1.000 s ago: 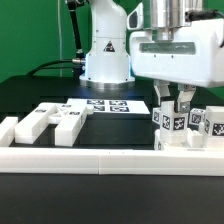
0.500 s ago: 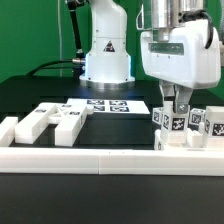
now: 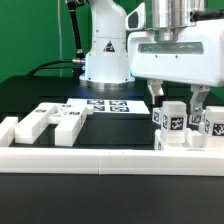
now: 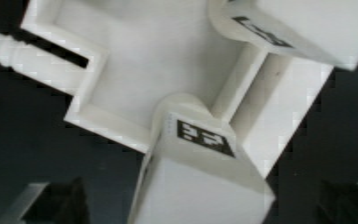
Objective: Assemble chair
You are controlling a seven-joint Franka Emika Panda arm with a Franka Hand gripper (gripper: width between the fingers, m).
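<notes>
1. The tool (image 3: 178,104) hangs on the exterior view's right, jaws spread wide and holding nothing.
2. Its two fingers (image 3: 156,98) stand either side of the part-built chair (image 3: 176,122), straddling its upright piece. Whether they touch it, I cannot tell.
3. That chair sits at the near right of the dark bench (image 3: 30,95), just behind the low white border rail (image 3: 100,156), tags facing the camera.
4. Over on the left, loose chair pieces (image 3: 45,122) lie flat, well apart from the tool.
5. The marker board (image 3: 108,105) lies between them, farther back, in front of the arm's base (image 3: 105,55).
6. In the wrist view, white blocky pieces fill the picture, with one square tag (image 4: 202,133) showing clearly.
</notes>
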